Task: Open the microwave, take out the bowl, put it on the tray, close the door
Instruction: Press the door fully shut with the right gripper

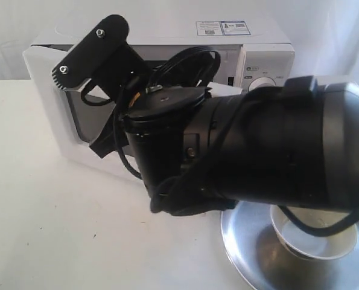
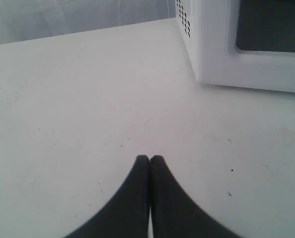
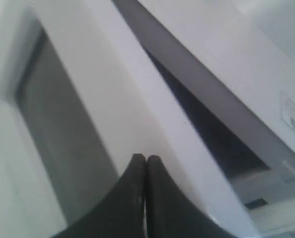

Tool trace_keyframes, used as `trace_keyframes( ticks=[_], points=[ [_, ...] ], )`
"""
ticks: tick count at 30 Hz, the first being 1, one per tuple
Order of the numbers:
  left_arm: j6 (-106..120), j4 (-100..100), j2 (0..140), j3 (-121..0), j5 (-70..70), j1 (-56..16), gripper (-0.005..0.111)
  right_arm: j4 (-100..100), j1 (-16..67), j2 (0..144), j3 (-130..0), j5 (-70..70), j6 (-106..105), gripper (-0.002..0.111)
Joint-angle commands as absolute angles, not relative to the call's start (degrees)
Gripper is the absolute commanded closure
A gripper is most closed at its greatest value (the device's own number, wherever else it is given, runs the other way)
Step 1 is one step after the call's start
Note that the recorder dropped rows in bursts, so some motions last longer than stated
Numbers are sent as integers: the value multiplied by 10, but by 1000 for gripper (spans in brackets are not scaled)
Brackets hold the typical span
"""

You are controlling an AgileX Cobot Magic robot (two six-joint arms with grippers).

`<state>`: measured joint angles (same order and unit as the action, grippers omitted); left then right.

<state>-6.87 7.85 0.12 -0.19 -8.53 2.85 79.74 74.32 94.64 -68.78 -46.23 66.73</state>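
The white microwave point(image 1: 167, 35) stands at the back with its door point(image 1: 43, 103) swung partly ajar on the left. My right gripper point(image 3: 146, 157) is shut, empty, with its tips against the door's point(image 3: 102, 84) white frame beside the dark window point(image 3: 53, 129); the dark cavity gap point(image 3: 206, 129) shows past the door's edge. The cream-white bowl point(image 1: 315, 238) sits inside the steel tray point(image 1: 242, 248) at the front right. My left gripper point(image 2: 149, 157) is shut on nothing, above the bare table, well in front and to the left of the microwave.
My right arm point(image 1: 257, 151) fills the middle of the exterior view and hides most of the microwave front. A white dial point(image 1: 263, 81) shows on the control panel. Vent holes point(image 2: 183, 17) mark the microwave's side wall. The white table point(image 1: 58, 229) stretches to the front left.
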Motion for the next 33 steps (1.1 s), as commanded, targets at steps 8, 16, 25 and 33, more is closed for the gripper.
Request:
trace_keyframes(
  ticks=[8, 16, 25, 33],
  points=[
    [-72, 77, 0, 0, -85, 27, 107, 781, 659, 984, -685, -472, 600, 108],
    [-72, 77, 0, 0, -85, 27, 107, 769, 645, 971, -686, -493, 629, 108],
    [-72, 77, 0, 0, -85, 27, 107, 788, 736, 911, -679, -486, 617, 108],
    [-72, 77, 0, 0, -85, 27, 107, 854, 650, 950, -679, -445, 654, 108]
  ],
)
